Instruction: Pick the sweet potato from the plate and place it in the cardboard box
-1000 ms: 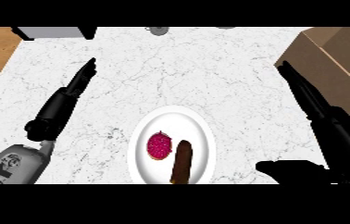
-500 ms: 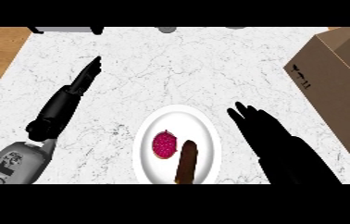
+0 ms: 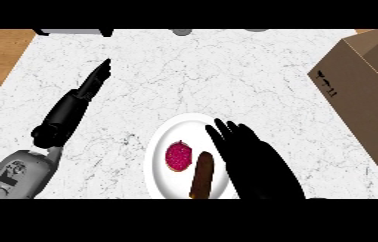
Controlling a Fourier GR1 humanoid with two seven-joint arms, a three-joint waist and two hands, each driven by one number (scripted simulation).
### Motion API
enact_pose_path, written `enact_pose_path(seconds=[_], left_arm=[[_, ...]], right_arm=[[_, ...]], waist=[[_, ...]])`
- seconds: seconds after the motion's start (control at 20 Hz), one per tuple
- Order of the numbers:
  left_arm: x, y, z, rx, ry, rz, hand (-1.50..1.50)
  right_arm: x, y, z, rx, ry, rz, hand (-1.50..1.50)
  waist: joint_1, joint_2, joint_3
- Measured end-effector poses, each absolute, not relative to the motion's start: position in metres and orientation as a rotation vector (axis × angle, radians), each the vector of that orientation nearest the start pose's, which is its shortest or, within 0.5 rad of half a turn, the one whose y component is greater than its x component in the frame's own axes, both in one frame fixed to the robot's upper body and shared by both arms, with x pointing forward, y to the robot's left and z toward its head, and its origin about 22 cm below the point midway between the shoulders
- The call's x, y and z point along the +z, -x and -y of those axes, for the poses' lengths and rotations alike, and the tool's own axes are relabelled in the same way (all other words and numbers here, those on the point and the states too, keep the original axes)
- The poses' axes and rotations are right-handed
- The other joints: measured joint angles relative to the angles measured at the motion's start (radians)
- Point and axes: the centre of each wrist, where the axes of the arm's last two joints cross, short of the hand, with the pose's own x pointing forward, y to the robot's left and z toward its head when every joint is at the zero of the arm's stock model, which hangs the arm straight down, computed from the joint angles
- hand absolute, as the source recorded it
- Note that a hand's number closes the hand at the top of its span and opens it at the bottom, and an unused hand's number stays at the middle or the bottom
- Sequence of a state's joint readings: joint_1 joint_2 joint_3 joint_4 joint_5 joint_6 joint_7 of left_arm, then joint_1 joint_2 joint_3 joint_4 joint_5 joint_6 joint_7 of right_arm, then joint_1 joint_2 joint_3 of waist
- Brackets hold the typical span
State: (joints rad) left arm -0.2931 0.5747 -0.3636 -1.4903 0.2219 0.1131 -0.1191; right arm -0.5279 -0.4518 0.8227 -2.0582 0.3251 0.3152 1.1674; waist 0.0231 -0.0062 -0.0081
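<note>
The right robot hand (image 3: pixel 255 158), fingers straight and spread, hangs over the white round plate (image 3: pixel 164 141), just beside the long brown sweet potato (image 3: pixel 202 175). Closing off-centre could roll it against the round magenta fruit (image 3: pixel 178 156).

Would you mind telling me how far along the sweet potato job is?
Nothing is done: the sweet potato lies on the plate. In hand: the right hand, open, is over the plate's right side beside it. Left: grasping, carrying and placing it in the cardboard box.
</note>
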Motion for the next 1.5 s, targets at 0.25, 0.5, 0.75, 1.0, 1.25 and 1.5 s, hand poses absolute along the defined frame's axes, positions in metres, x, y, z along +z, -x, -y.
enact_pose_path(seconds=[0.25,0.5,0.75,1.0,1.25,1.5], left_arm=[[0.066,-0.294,-0.262,-0.546,-0.091,1.744,0.00],[0.062,-0.293,-0.263,-0.532,-0.097,1.743,0.00],[0.061,-0.291,-0.269,-0.527,-0.103,1.738,0.00],[0.063,-0.292,-0.272,-0.517,-0.109,1.744,0.00],[0.063,-0.292,-0.270,-0.524,-0.103,1.740,0.00],[0.067,-0.295,-0.271,-0.527,-0.102,1.740,0.00]], right_arm=[[0.147,-0.203,0.073,1.429,0.578,1.087,-1.50],[0.134,-0.210,0.047,1.454,0.562,1.037,-1.50],[0.125,-0.217,0.030,1.471,0.614,1.011,-1.50],[0.116,-0.216,0.016,1.483,0.640,0.995,-1.50],[0.104,-0.220,0.004,1.496,0.669,0.951,-1.50],[0.092,-0.222,0.002,1.500,0.697,0.903,-1.50]], waist=[[-0.009,-0.001,0.001],[-0.019,-0.003,0.002],[-0.025,-0.004,0.003],[-0.033,-0.004,0.005],[-0.031,-0.002,0.005],[-0.031,0.000,0.006]])
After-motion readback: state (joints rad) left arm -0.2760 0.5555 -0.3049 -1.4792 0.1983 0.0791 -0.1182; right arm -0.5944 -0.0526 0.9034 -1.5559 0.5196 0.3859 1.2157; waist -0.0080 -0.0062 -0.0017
